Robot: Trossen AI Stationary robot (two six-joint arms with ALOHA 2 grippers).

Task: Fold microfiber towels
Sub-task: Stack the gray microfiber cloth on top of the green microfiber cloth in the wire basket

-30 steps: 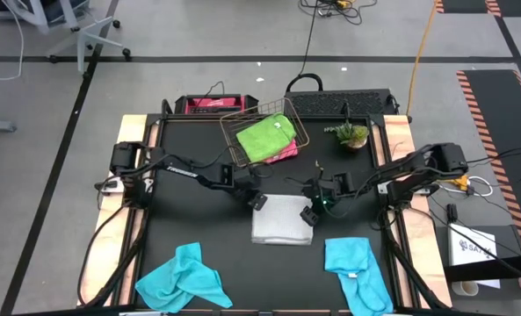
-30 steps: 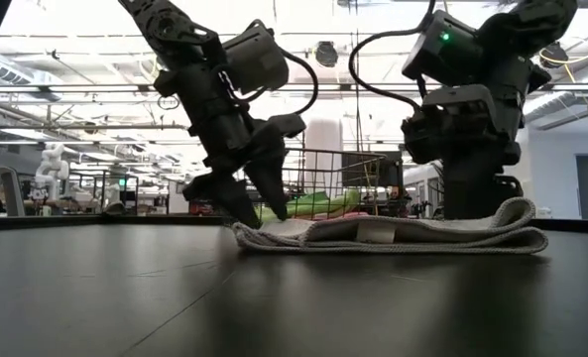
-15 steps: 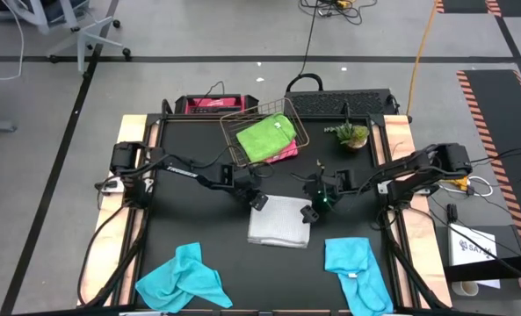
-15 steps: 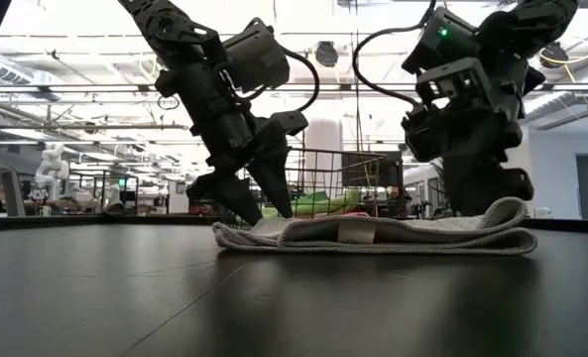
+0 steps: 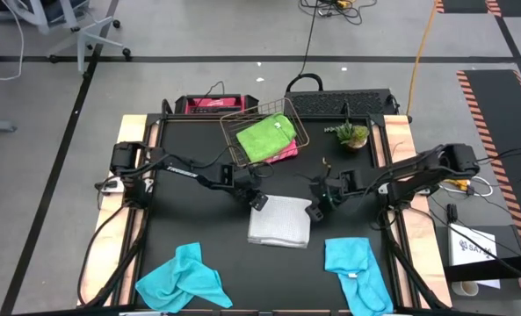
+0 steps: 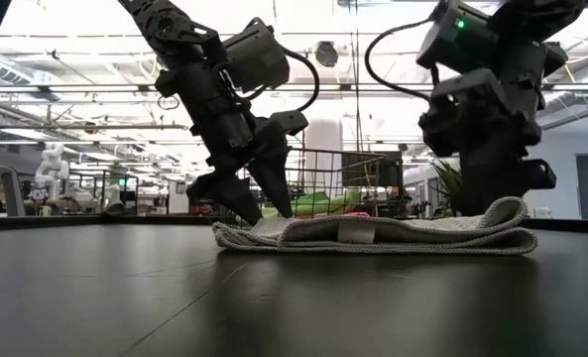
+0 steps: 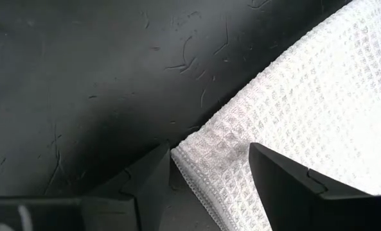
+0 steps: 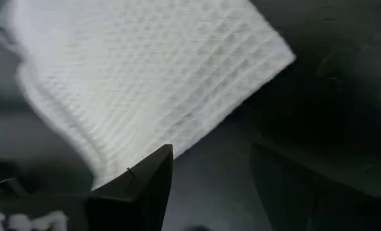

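1. Tabletop [image 5: 198,228]: black work surface carrying all five cloths, a copper wire basket [image 5: 234,132] at the far edge and a small potted plant [image 5: 351,134] beside it.
2. Turquoise towels: one [image 5: 183,277] lies crumpled at the near left, the other [image 5: 357,272] at the near right. Both are unfolded and well apart from the arms.
3. Lime green towel [image 5: 266,138]: rests folded in the basket on top of the pink towel [image 5: 286,152], of which only an edge shows.
4. Light grey towel [image 5: 280,220]: lies folded flat at the tabletop centre, layers stacked, as the low view shows. Over the last second it has slid slightly toward the left and now sits still.
5. Left claw [image 6: 254,210]: released, its fingers spread astride the towel's far left corner, tips at the cloth.
6. Right claw [image 5: 315,209]: released and grasping nothing. It has lifted off the towel's right edge and drawn back to just beside it.
7. Judgement: the grey fold appears complete; the likely next step is to move it to the basket, then start on a turquoise cloth.
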